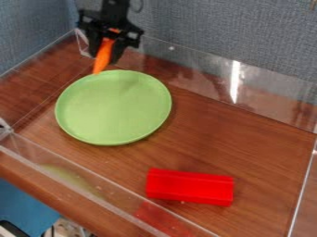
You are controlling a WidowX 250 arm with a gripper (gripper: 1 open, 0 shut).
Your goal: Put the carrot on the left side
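My gripper hangs at the back left of the table, pointing steeply down, shut on the carrot. The carrot is small, orange and tapered; it slants down from the fingers with its tip just above the far left rim of the green plate. Its green stem end is hidden between the dark fingers.
A red rectangular block lies near the front right of the wooden table. Clear plastic walls ring the table, and a blue-grey backdrop stands behind.
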